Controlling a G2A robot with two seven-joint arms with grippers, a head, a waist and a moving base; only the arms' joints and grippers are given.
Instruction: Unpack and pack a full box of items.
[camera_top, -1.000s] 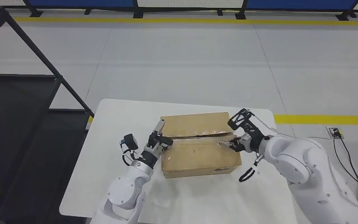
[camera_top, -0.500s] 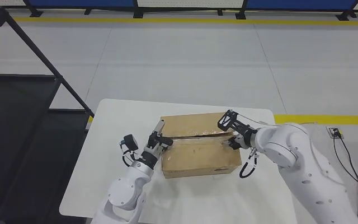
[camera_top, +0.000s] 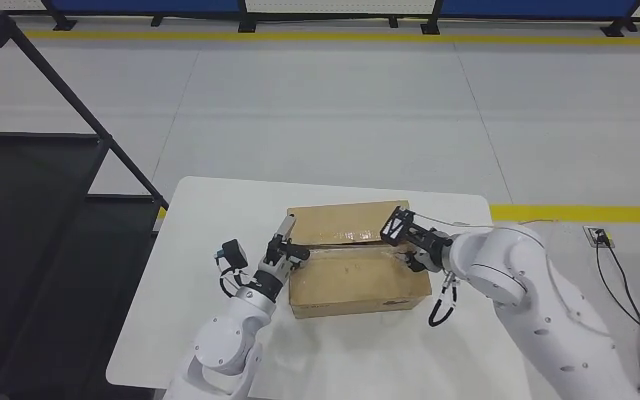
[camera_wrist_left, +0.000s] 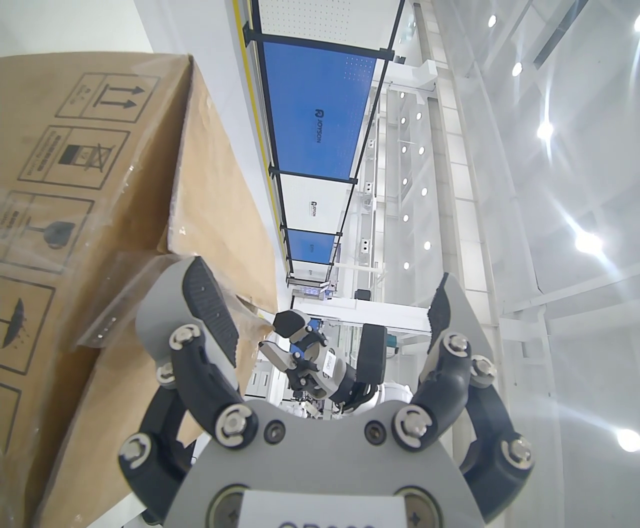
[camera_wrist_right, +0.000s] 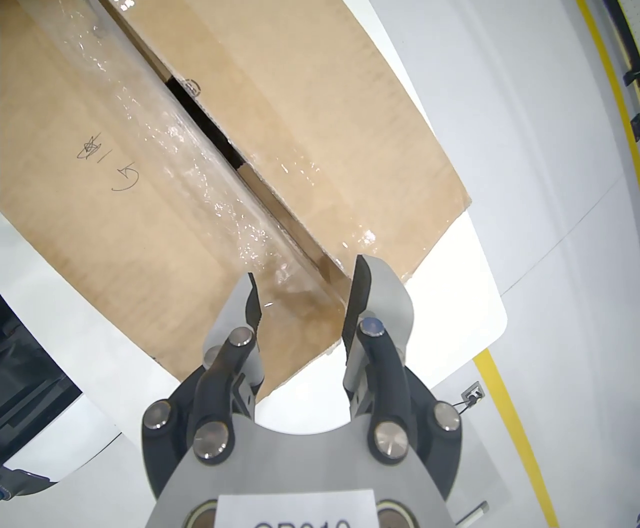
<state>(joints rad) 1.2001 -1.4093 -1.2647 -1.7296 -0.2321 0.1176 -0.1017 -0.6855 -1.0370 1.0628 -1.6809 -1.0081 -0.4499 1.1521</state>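
Cardboard box (camera_top: 355, 262), flaps down, sits on the white table (camera_top: 200, 230) in front of my rig, a little right of centre, its long sides running left to right. Clear tape (camera_wrist_right: 220, 205) lies glossy along the middle seam (camera_wrist_right: 205, 117). In the right wrist view the two flaps part enough there to show a dark slit.

My left gripper (camera_top: 289, 250) is at the box's left end, up by the top edge, spread wide with nothing in it. In the left wrist view one ribbed pad (camera_wrist_left: 207, 300) is just beside the loose tape at the box's corner; I cannot tell whether it touches.

My right gripper (camera_top: 397, 238) hangs over the box's right end, jaws moderately apart, one finger on either side of the seam's end, holding nothing. I cannot tell whether those fingertips rest on the cardboard.
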